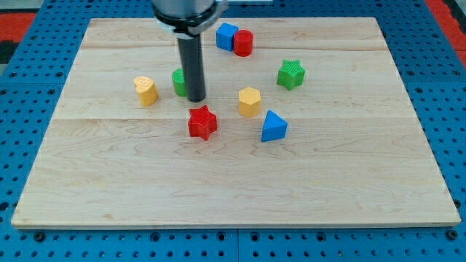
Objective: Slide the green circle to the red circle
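The green circle [178, 82] stands at the view's upper left of centre, partly hidden behind my rod. My tip [196, 99] rests on the board right against the green circle's right side, just above the red star [202, 122]. The red circle [243, 43] stands near the view's top, touching the right side of a blue cube [226, 36]. It lies up and to the right of my tip.
A yellow block [146, 90] sits left of the green circle. A yellow hexagon [250, 101], a blue triangle [274, 126] and a green star [290, 73] lie to the right. The wooden board [233, 196] ends in a blue pegboard surround.
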Tool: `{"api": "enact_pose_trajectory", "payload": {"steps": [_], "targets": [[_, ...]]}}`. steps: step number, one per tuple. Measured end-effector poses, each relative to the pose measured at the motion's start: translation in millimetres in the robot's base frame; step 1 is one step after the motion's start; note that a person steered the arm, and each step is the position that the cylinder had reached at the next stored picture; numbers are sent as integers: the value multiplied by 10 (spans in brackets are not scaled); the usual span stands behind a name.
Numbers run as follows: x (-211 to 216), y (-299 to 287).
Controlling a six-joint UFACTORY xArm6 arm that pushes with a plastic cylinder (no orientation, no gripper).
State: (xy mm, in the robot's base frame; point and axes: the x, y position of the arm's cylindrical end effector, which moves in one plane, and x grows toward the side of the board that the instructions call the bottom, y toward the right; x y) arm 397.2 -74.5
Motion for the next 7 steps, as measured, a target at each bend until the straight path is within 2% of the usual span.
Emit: {"api": "enact_pose_trajectory", "payload": {"steps": [3,5,7], "targets": [[-137,-552],[-352,-302],[-459,262]]}}
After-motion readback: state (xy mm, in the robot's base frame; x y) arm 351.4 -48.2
